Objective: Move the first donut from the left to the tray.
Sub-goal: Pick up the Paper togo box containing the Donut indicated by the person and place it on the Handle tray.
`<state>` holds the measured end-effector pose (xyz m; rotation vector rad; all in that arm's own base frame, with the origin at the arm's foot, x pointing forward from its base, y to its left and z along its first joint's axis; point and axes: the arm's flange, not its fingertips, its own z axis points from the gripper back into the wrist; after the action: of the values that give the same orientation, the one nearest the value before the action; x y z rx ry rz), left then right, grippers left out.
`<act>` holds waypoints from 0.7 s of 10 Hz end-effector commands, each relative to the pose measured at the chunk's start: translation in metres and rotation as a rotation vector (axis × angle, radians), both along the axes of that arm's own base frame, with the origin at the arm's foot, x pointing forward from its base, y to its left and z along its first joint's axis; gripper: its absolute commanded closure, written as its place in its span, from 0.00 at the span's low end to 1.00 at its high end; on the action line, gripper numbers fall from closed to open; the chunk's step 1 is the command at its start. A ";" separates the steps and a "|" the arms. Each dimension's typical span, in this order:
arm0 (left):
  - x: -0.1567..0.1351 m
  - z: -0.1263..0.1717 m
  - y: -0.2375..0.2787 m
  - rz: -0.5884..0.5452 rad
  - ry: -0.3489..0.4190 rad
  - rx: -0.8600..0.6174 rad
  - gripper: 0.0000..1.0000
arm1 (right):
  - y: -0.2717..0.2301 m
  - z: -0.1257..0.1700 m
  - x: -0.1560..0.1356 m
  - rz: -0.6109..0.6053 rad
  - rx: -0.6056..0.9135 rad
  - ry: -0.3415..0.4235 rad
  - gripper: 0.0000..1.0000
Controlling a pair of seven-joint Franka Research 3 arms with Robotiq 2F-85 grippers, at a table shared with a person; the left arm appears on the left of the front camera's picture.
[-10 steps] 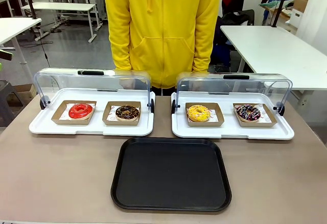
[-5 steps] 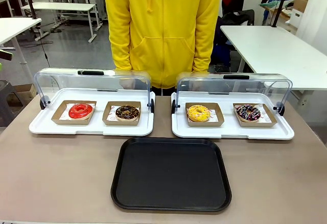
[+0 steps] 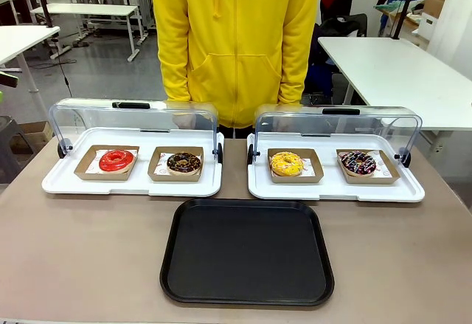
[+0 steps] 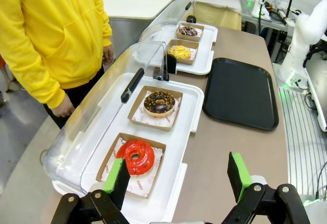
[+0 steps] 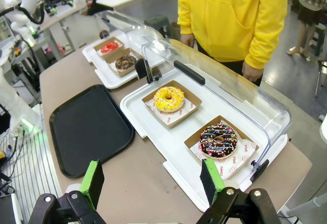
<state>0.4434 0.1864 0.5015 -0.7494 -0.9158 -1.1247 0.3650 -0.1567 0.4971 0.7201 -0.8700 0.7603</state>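
Four donuts [image 3: 286, 163] sit in brown cardboard holders [image 3: 107, 176], easy to lift, I think. The shiny red-iced ring donut [image 3: 116, 160] waits middle left, its clear lid [image 3: 133, 121] tipped back for reaching. The big black plastic tray [image 3: 247, 254] lies lower middle. My left gripper [image 4: 176, 175] and right gripper [image 5: 152, 180] hold nothing, jaws wide apart. Paper print is too small to read.

You have no change to log over the last second in the front view. The first donut from the left [image 3: 116, 160] has not shifted in its holder, and the tray [image 3: 247, 254] has not slid on the near side of the table [image 3: 74, 265]. The left white tray [image 3: 66, 184], the right white tray [image 3: 335, 192] and the person [image 3: 234, 43] at the far side match too (the wrist views have no earlier picture to compare against).
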 end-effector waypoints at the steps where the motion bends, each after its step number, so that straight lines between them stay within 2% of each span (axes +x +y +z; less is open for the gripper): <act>1: -0.001 0.000 0.000 -0.001 -0.002 -0.004 0.00 | 0.000 0.001 0.002 0.008 0.008 -0.027 0.00; 7: -0.001 0.000 0.000 -0.001 -0.002 -0.004 0.00 | 0.000 0.001 0.002 0.008 0.008 -0.027 0.00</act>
<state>0.4434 0.1864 0.5015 -0.7494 -0.9158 -1.1247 0.3650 -0.1567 0.4971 0.7201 -0.8700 0.7603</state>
